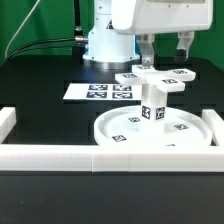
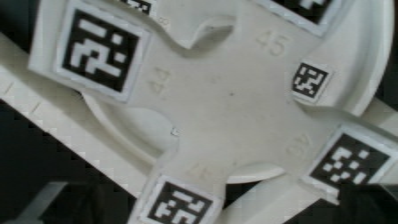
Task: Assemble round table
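Observation:
The large round rimmed disc (image 1: pixel 185 132) lies flat on the black table. The short thick cylinder (image 1: pixel 152 110) stands upright at its middle. The cross-shaped four-armed piece (image 1: pixel 155 82) sits flat on top of the cylinder. My gripper (image 1: pixel 165 58) hangs just above the cross with its fingers (image 1: pixel 147 52) spread wide apart, holding nothing. In the wrist view the cross (image 2: pixel 214 100) fills the frame, with tags on its arms, and part of the disc (image 2: pixel 89 135) shows beneath it. My fingertips show in the bottom corners of the wrist view.
The marker board (image 1: pixel 95 92) lies flat behind the disc towards the exterior view's left. Long white border blocks run along the front (image 1: pixel 110 155) and the left side (image 1: pixel 8 122). The robot base (image 1: pixel 108 45) stands at the back.

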Controlling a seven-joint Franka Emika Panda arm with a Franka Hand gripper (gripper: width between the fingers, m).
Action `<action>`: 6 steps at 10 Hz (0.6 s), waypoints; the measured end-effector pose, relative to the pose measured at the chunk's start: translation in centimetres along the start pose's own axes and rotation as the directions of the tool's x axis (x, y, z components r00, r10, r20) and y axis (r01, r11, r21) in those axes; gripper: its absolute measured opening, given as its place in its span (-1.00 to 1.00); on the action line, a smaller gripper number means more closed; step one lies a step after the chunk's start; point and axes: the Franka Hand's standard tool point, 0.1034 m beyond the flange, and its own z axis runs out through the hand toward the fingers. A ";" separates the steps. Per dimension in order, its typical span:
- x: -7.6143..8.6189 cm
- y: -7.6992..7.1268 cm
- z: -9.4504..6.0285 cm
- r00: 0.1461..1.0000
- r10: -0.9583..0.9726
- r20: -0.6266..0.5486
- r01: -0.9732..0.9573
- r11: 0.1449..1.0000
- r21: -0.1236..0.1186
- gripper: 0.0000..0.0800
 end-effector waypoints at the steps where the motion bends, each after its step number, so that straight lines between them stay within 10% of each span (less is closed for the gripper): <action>1: 0.0 0.0 0.0 0.999 -0.036 0.004 0.037 0.999 -0.003 0.62; 6: -0.9 -0.1 0.5 0.921 -0.388 0.042 0.389 0.921 -0.006 0.62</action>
